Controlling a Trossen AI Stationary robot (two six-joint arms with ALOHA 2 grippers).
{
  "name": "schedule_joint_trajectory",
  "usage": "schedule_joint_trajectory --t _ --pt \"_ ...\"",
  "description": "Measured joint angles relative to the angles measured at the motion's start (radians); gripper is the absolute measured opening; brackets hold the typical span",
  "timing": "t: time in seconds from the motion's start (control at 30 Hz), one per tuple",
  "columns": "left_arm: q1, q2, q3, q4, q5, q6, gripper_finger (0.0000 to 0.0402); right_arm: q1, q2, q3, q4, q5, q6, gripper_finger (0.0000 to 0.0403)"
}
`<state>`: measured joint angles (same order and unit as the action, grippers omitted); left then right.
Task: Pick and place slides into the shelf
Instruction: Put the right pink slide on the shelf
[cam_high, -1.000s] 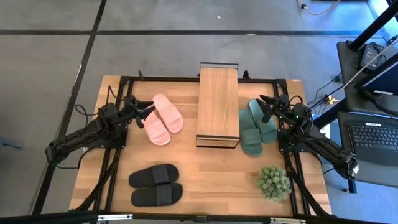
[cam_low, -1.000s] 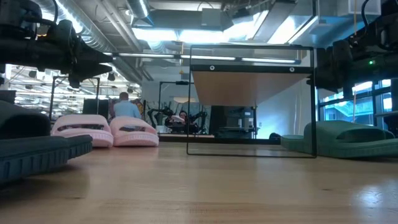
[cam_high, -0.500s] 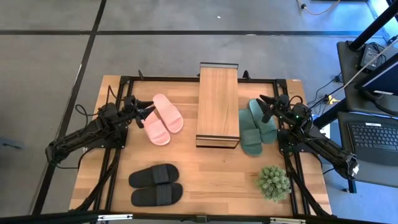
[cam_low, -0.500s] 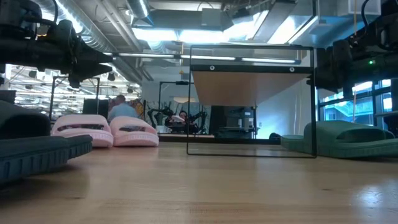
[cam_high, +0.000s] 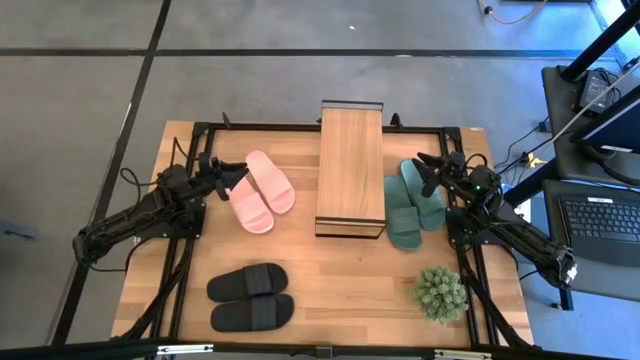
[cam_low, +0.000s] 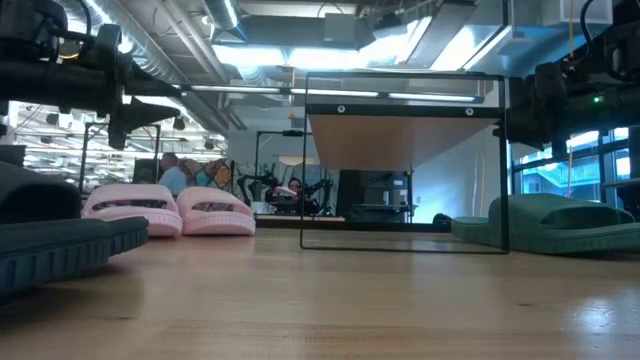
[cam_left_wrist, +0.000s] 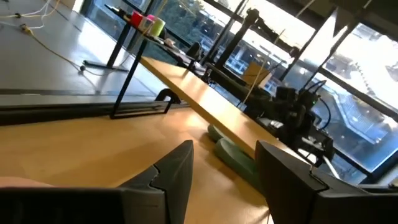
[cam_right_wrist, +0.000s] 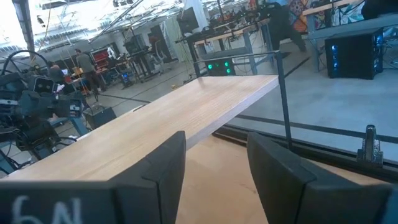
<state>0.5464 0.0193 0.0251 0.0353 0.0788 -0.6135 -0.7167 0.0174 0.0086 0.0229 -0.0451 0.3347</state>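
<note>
Nearest the low camera, at the table's near-left edge, lie the black slides (cam_high: 250, 297), side by side; from that level they show only as a dark ribbed mass (cam_low: 60, 245) at the left. A small potted plant (cam_high: 440, 293) stands at the near right, seen only from above.

Farther back, the shelf (cam_high: 350, 168) stands in the middle of the table (cam_high: 330, 270), its long plank top running near to far. The low view shows the thin black frame (cam_low: 405, 160) under the plank.

Left of the shelf lie the pink slides (cam_high: 258, 190), slightly angled. The left gripper (cam_high: 238, 172) hovers just beside their left edge, fingers spread with nothing between them; the left wrist view shows the gap between its fingers (cam_left_wrist: 177, 180) clearly, with the shelf's plank and the green pair beyond.

Right of the shelf lie the green slides (cam_high: 410, 205), close against it. The right gripper (cam_high: 428, 170) hangs over their far right end, fingers (cam_right_wrist: 158, 171) likewise parted and empty, pointing toward the plank.

Beyond the table, the low view shows a person (cam_low: 172, 175) in the room.
</note>
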Motion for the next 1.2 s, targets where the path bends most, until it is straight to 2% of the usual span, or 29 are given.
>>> schedule_joint_trajectory --t 0.13,0.27,0.53,0.7,0.83,1.0,1.2 --pt "0.012 0.067 0.042 0.0 0.077 -0.035 0.0165 0.0 0.0 0.0 0.001 0.016 0.0 0.0173" --pt "0.012 0.203 0.124 -0.009 0.117 -0.041 0.0165 0.0 0.0 0.0 0.001 0.043 0.001 0.0173" --pt "0.03 0.603 0.392 -0.178 0.126 0.045 0.0165 0.0 0.0 0.0 0.001 0.052 0.028 0.0173" --pt "0.096 0.87 0.592 -0.387 0.138 0.112 0.0165 0.0 0.0 0.0 0.001 0.052 0.054 0.0173" --pt "0.177 1.068 0.739 -0.53 0.27 0.2 0.0165 0.0 0.0 0.0 0.001 0.052 0.053 0.0173" --pt "0.27 1.259 0.856 -0.566 0.448 0.29 0.0165 0.0 0.0 0.0 0.0 0.052 0.031 0.0173" --pt "0.341 1.39 0.897 -0.733 0.481 0.386 0.0165 0.0 0.0 0.0 -0.003 0.052 0.02 0.0173"
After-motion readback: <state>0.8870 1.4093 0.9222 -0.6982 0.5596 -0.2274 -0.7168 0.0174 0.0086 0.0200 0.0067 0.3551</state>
